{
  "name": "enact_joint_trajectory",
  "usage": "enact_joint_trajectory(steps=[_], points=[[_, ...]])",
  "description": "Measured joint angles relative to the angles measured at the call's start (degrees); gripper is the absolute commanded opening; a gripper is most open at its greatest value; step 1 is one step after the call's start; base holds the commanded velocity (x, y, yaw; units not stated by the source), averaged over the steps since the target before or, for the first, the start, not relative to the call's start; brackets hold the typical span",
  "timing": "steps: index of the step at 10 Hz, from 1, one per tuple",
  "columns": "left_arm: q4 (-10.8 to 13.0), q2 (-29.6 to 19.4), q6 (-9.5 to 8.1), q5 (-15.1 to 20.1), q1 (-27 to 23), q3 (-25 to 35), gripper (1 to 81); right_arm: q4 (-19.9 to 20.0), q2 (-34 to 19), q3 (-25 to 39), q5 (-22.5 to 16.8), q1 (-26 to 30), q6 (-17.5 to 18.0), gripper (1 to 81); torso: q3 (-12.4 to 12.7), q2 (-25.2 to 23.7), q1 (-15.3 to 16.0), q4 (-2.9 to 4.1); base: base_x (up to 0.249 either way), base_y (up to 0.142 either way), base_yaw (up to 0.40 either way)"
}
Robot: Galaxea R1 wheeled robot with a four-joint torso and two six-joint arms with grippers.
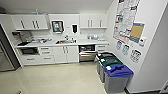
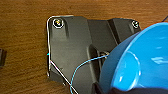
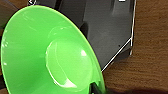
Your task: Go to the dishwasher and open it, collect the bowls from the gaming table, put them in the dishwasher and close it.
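An office kitchenette: white cabinets, sink, open dishwasher, sorting bins, wall notices.

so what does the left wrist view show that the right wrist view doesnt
Left wrist view: a blue bowl seen close up and cut off by the picture's edge, plus thin blue and white cables running across the robot's dark plate.

Right wrist view: a lime-green bowl, wider and flaring, with a round well in its middle.

Both: one bright plastic bowl large in the picture, the robot's dark plate behind it, and a brown wood-grain surface beyond. Only in the right one can a gripper fingertip be made out, dark at the bowl's rim.
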Motion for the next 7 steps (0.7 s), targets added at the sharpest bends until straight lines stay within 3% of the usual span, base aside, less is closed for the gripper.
enact_joint_trajectory(steps=[7], points=[[0.00, -0.04, 0.00, 0.00, 0.02, 0.00, 1.0, -0.22, 0.00, 0.00, -0.02, -0.05, 0.00, 1.0, 0.00, 0.00, 0.00, 0.00, 0.146, 0.000, 0.000]])
